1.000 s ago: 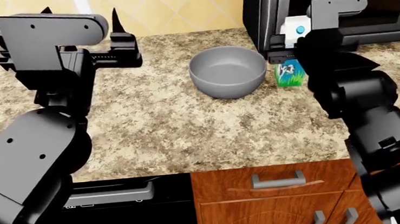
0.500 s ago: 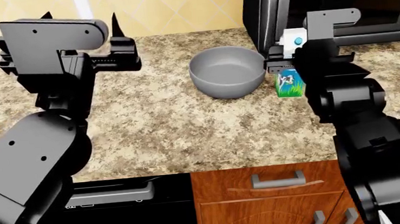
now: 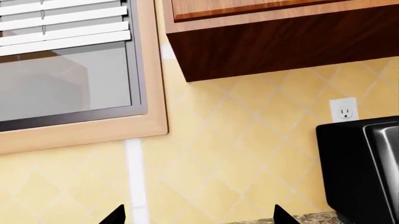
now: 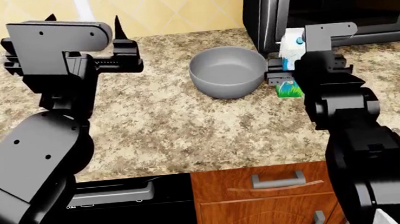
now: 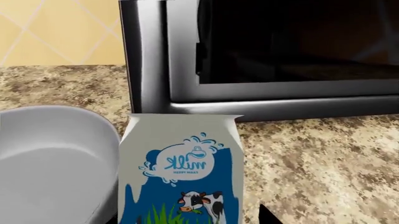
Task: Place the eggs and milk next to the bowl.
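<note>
Granite-patterned tabletop (image 4: 164, 120) filled my head view, with the grey bowl (image 4: 228, 70) near the middle and the milk (image 4: 291, 63) just beside it on its right, in front of the black microwave (image 4: 335, 2). My right tool (image 4: 281, 69) sat at the carton, its arm covering much of it, so I judged it clamped on the milk. My left tool (image 4: 118, 48) hung well off to the left above the stone, fingers spread wide with nothing between them. From the left wrist I saw yellow tiled wall (image 3: 237, 140), a window frame (image 3: 81, 130) and a wall cabinet (image 3: 281, 37). From the right wrist the milk (image 5: 181, 172) stood upright, close beside the bowl (image 5: 50, 163). No eggs showed for me.
</note>
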`<state>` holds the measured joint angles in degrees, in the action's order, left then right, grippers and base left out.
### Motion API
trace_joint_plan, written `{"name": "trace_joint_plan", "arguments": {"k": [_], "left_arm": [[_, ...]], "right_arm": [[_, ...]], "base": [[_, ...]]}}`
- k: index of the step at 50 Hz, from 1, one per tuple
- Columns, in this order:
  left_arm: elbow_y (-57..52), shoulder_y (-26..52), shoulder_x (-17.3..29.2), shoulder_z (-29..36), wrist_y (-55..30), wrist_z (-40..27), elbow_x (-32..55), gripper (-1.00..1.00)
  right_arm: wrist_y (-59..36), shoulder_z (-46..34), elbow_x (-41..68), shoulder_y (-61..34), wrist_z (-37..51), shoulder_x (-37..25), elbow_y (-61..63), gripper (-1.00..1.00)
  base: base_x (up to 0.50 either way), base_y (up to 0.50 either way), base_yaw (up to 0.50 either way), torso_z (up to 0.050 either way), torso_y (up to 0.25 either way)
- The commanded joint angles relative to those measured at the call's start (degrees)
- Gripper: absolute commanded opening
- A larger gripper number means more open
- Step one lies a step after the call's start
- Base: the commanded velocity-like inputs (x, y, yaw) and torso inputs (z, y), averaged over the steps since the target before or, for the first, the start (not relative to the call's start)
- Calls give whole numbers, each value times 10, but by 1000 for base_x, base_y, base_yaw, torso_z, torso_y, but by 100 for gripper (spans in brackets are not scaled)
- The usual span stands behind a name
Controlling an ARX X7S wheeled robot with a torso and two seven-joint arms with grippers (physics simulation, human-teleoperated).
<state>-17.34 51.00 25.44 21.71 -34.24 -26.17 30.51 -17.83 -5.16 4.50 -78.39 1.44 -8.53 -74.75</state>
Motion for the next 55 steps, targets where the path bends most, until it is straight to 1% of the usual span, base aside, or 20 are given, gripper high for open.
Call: {"name": "trace_joint_plan", "arguments": {"k": [1,35,37,41,55], "left_arm": [[1,-1,0,2,2,1,0,100],[-22,-4,4,-7,-6,-6,18,100],[-23,-4,5,-8,-6,-7,19,100],[-26,-7,5,-8,-5,-8,20,100],[-35,-13,5,-12,-6,-11,28,100]], "right_arm": [[-4,35,-32,-1,-6,0,-2,100],[17,50,-30,6,-47,3,6,100],[-5,51,-29,20,-46,2,43,100],[-93,55,-23,78,-42,-2,192,100],[-220,59,-14,159,-34,-10,409,100]], "base": [[0,0,0,0,0],[0,0,0,0,0],[0,0,0,0,0],[0,0,0,0,0],[0,0,0,0,0]]}}
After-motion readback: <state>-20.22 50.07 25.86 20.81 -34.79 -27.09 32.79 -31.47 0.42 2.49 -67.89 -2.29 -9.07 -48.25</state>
